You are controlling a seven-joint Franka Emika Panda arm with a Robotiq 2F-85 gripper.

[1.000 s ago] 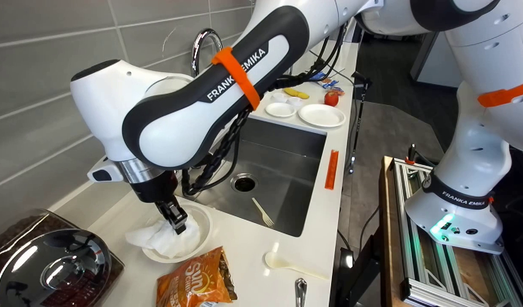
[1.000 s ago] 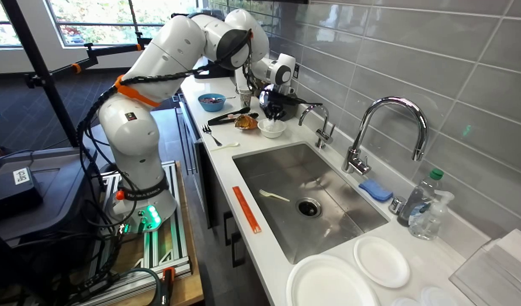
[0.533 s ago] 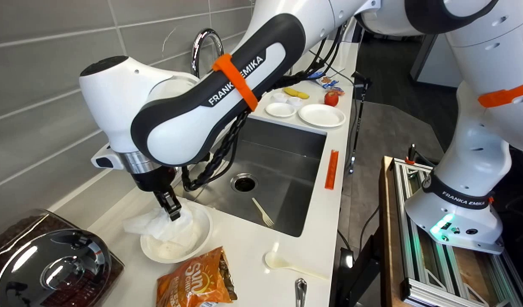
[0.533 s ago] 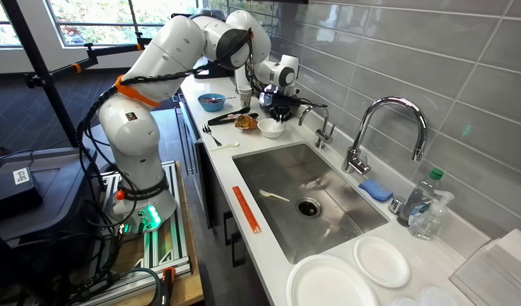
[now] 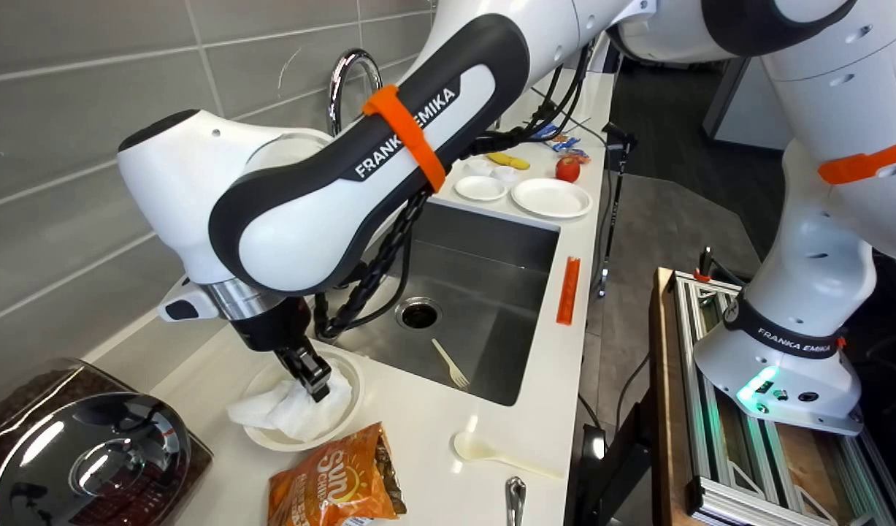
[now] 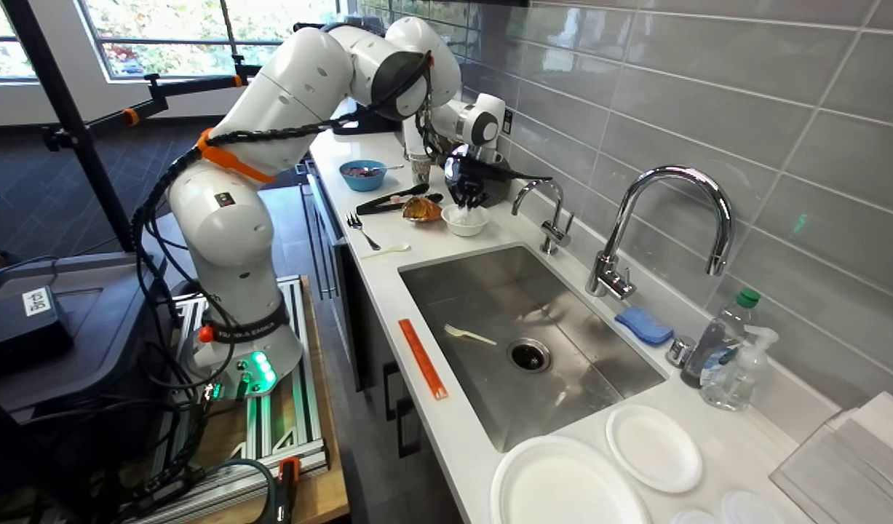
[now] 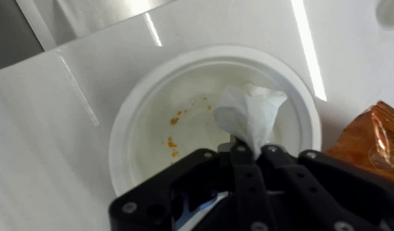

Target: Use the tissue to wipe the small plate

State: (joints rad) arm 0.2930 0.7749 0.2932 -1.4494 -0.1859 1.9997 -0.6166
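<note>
The small plate is a round white dish with a raised rim; it stands on the counter in an exterior view [image 5: 357, 391], in an exterior view [image 6: 464, 228] and in the wrist view [image 7: 121, 138]. Orange specks [image 7: 172, 141] lie on its inner surface. The white crumpled tissue [image 7: 248, 112] is pinched between my fingertips; in an exterior view the tissue [image 5: 294, 418] lies in the plate, one end over the rim. My gripper [image 7: 255, 150] is shut on the tissue, over the plate; it also shows in both exterior views [image 5: 318, 391] [image 6: 466, 202]. The tissue's underside is hidden.
An orange snack bag [image 5: 331, 482] stands close beside the plate. A dark glossy round appliance [image 5: 90, 467] is on its other side. The sink [image 5: 484, 321] with a fork [image 5: 451, 364], a faucet [image 6: 544, 211], a pale spoon [image 5: 484, 449] and tongs [image 6: 395, 198] are near.
My gripper, holding the tissue, first moved back and up toward the plate's far side, then came forward and down again, slightly right of its start in an exterior view. The plate stays put.
</note>
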